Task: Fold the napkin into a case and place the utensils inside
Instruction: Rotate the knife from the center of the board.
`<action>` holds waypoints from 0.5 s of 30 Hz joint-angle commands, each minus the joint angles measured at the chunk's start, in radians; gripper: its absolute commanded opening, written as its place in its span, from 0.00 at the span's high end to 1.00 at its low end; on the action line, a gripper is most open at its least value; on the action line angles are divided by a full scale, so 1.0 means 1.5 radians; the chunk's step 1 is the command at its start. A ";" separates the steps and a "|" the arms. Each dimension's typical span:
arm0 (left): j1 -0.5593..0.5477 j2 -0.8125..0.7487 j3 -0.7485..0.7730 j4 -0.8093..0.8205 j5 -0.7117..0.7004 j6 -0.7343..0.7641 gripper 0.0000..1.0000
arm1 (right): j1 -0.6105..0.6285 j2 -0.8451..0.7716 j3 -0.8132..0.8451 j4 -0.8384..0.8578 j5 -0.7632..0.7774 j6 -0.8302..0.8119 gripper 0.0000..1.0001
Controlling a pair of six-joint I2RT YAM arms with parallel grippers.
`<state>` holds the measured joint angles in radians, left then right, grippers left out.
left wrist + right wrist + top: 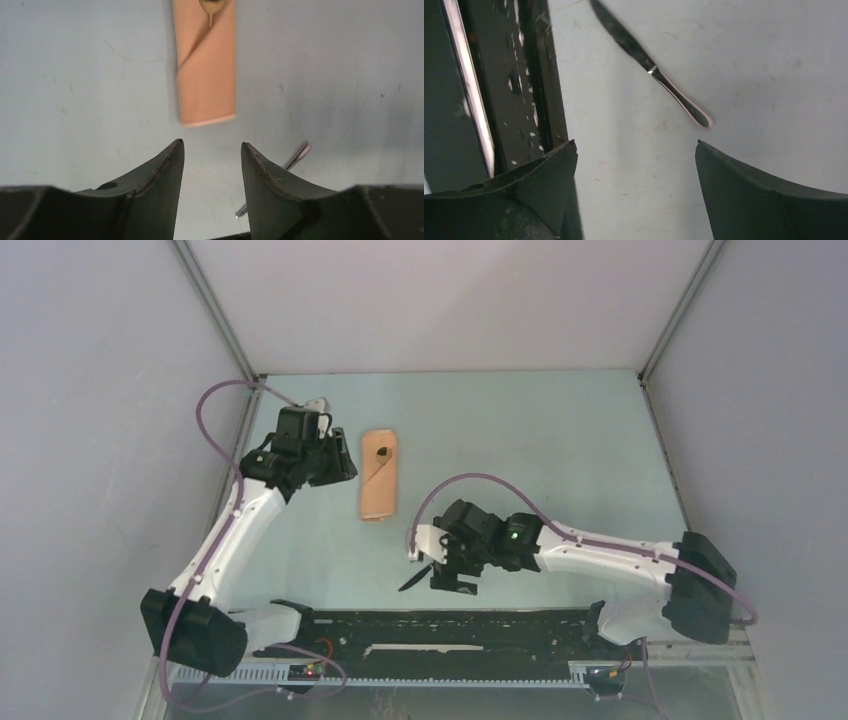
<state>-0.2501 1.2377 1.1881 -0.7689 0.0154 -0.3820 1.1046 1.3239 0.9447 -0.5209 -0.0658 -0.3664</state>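
right gripper (636, 145), fingers spread and empty, hovers by the slim dark metal knife (654, 70) at the worktop's near edge. peach-tan folded cloth case (380, 475) lies toward the far-left corner, gold-bowled spoon (212, 5) already in. left gripper (212, 145) spread too. next imo: pinch the knife's handle.
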 commanded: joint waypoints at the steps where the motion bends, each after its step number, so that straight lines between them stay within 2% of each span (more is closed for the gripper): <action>1: 0.005 -0.100 -0.061 0.029 0.056 0.013 0.47 | -0.017 0.062 0.051 -0.034 -0.131 -0.318 0.08; 3: 0.005 -0.129 -0.086 0.030 0.060 0.014 0.47 | -0.021 0.100 0.075 -0.041 -0.149 -0.362 0.09; 8: 0.006 -0.198 -0.138 0.029 0.065 0.013 0.47 | -0.043 0.200 0.130 -0.041 -0.200 -0.381 0.11; 15: 0.020 -0.270 -0.161 0.008 0.042 0.019 0.46 | -0.070 0.328 0.201 -0.105 -0.217 -0.390 0.28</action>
<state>-0.2424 0.8909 0.9451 -0.7620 0.0853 -0.3817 1.0260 1.7504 1.1896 -0.5999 -0.3569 -0.8967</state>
